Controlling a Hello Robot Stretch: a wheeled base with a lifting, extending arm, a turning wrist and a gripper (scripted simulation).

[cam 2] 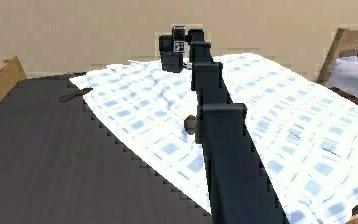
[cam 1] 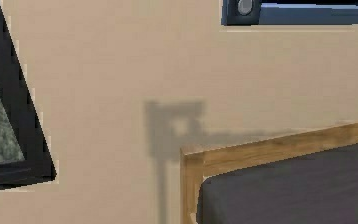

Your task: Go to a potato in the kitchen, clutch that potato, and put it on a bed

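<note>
End effector above the blue-checked blanket of a bed, beige wall behind; cannot tell whether it holds anything.

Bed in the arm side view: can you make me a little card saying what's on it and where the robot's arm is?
bed: wooden frame, dark mattress
blanket: blue and white checks, spread over the bed
small brown lump: lies on the blanket just left of the arm, maybe the potato
small dark thing: at the blanket's left edge, too small to name
arm: dark bar reaching across the bed
gripper: near the blanket's far edge; can't tell if it holds anything
</note>
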